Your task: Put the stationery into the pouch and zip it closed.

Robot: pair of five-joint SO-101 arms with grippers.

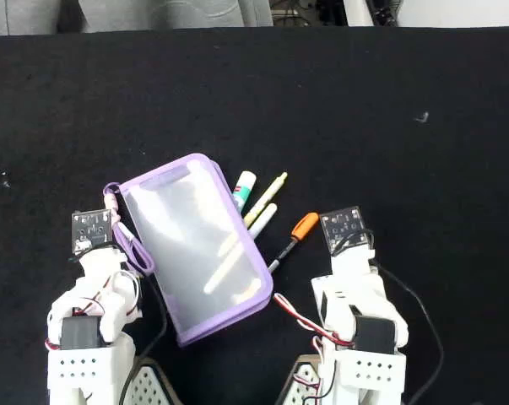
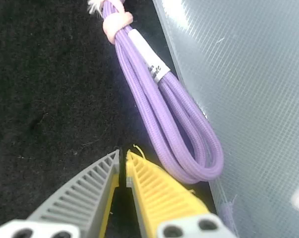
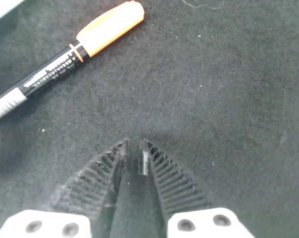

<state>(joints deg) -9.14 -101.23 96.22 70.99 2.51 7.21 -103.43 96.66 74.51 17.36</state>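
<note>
Resting at the near left, the left gripper is closed on nothing, just beside the pouch's purple cord loop, likely placed to steady it. The clear pouch lies centre, and pens jut from its right edge. Whether its zipper is open is unclear. Farther right an orange-capped pen lies near the right gripper, which is closed and empty.

Left arm and right arm stand side by side at the near edge of the table, both folded low, wrists pointing toward the far edge. Left gripper: jaws closed, holding nothing. Right gripper: jaws closed, holding nothing
</note>
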